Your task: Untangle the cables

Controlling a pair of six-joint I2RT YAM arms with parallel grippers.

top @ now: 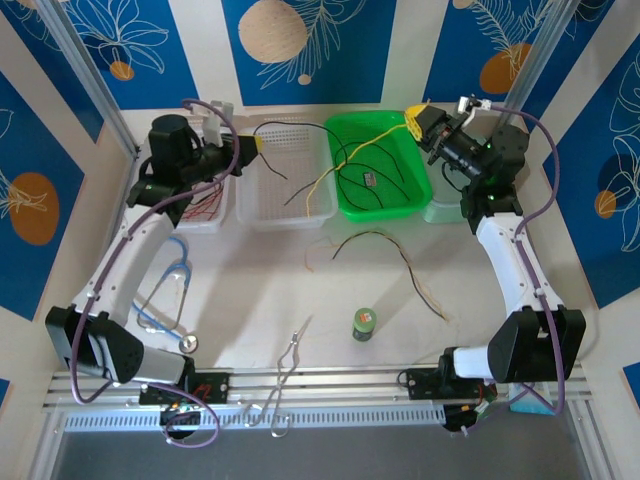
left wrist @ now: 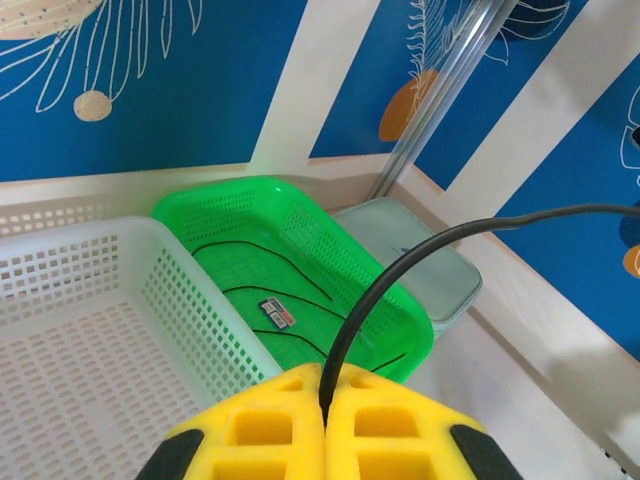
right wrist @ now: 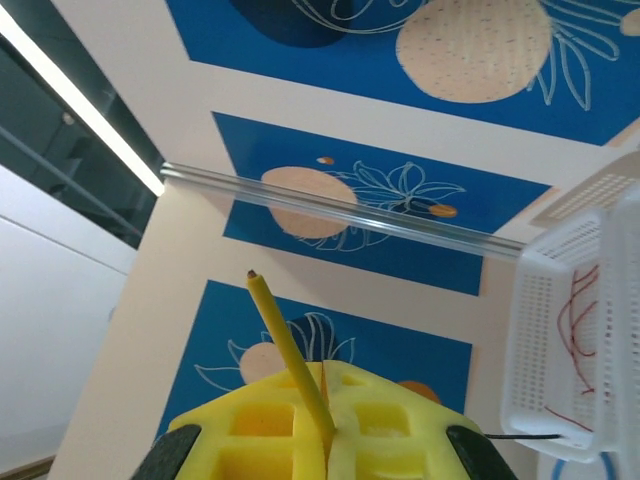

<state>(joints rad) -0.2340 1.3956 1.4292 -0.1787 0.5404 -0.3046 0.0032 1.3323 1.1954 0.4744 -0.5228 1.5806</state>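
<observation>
Two arms reach to the far side of the surface (top: 250, 290). The left arm (top: 115, 265) hangs over the far-left corner of the white basket (top: 285, 222), its jaws pressed together on a black cable (left wrist: 402, 263) that arcs away to the right. The right arm (top: 505, 255) stands over the far-right corner of the green tray (top: 385, 212), its jaws pinching a yellow cable (right wrist: 285, 345) close to its end.

From the right jaws the yellow cable droops left and nearer across the green tray, crossing dark cables there, and ends in the white basket. We judge that both held strands run left to right between the jaws, so parting them calls for drawing the arms apart. One brown cable (top: 405, 258) lies loose on the surface, nearer, closer to the right arm.
</observation>
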